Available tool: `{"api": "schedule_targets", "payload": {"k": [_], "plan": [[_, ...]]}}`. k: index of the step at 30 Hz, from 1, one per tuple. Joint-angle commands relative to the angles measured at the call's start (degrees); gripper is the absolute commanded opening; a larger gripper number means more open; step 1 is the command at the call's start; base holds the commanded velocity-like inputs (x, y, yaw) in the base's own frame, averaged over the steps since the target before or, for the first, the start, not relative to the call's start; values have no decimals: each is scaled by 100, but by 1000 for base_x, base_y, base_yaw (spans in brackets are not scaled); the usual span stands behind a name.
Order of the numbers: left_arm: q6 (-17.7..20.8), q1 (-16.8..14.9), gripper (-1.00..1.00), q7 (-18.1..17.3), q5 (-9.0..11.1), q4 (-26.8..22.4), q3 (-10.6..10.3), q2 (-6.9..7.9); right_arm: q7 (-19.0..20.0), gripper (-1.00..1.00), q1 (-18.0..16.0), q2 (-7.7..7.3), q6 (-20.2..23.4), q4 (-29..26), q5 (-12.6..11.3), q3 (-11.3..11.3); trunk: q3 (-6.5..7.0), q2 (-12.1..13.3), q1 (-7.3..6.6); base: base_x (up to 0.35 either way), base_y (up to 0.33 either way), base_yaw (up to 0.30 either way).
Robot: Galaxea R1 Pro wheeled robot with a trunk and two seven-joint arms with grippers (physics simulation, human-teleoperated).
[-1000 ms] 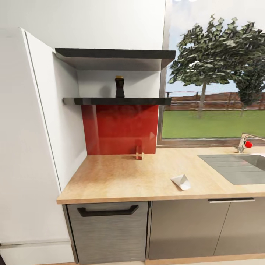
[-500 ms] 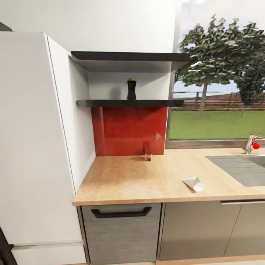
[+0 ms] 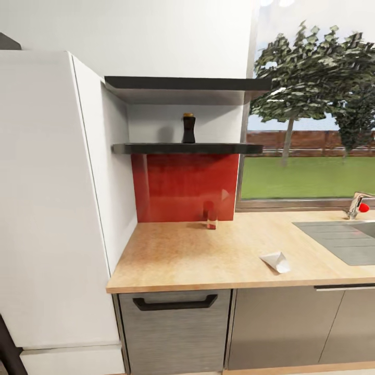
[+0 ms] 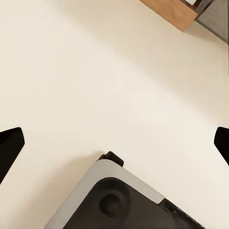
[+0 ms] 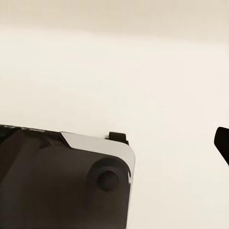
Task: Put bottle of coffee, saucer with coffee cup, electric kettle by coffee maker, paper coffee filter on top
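A home kitchen: wood-grain countertop (image 3: 208,260), sink (image 3: 344,239), grey cabinets (image 3: 281,323), garden window (image 3: 312,130).

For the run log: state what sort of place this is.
A simulated home kitchen, most likely: a wood-grain countertop over grey cabinet fronts, a sink with a tap under a garden window, and a red backsplash.

bottle (image 3: 188,128): dark brown-black, gold cap
shelf (image 3: 187,149): flat black
upper shelf (image 3: 187,83): black on top, pale grey beneath
backsplash (image 3: 177,187): glossy red
countertop (image 3: 198,255): light wood grain, honey tone
filter (image 3: 276,261): plain white
small glass (image 3: 211,219): clear, tinted red
drawer front (image 3: 174,333): brushed grey with fine horizontal streaks, black handle
cabinet fronts (image 3: 291,328): glossy taupe-grey
tall panel (image 3: 52,208): white
sink (image 3: 344,239): matte grey, ridged drainer
tap (image 3: 358,205): silver, red knob
lawn (image 3: 307,177): bright green
floor (image 4: 95,86): cream
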Motion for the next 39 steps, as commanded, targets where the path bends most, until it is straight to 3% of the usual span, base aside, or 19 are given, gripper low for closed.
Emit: {"api": "schedule_targets", "payload": {"k": [1, 8, 17, 31, 39], "plan": [[-24, -5, 100, -32, 32, 9, -59, 1, 20, 100, -8, 1, -34, 18, -60, 41, 10, 34, -21, 0, 0, 0], [-23, -5, 100, -39, -117, 9, -58, -7, 22, 100, -8, 0, -34, 17, -58, 43, 135, 315, -174, 0, 0, 0], [-18, -5, 100, -28, -102, 16, 27, -11, 17, 100, -8, 0, -34, 17, -63, 39, 297, 676, -372, 0, 0, 14], [-20, -5, 100, -7, 145, 17, 30, -16, 17, 100, -8, 0, -34, 15, -62, 39, 548, 1237, -680, 0, 0, 179], [-56, -5, 100, 14, -101, 17, -63, -124, 17, 100, -8, 0, -34, 16, -63, 39, 692, 1558, -855, 0, 0, 16]]}}
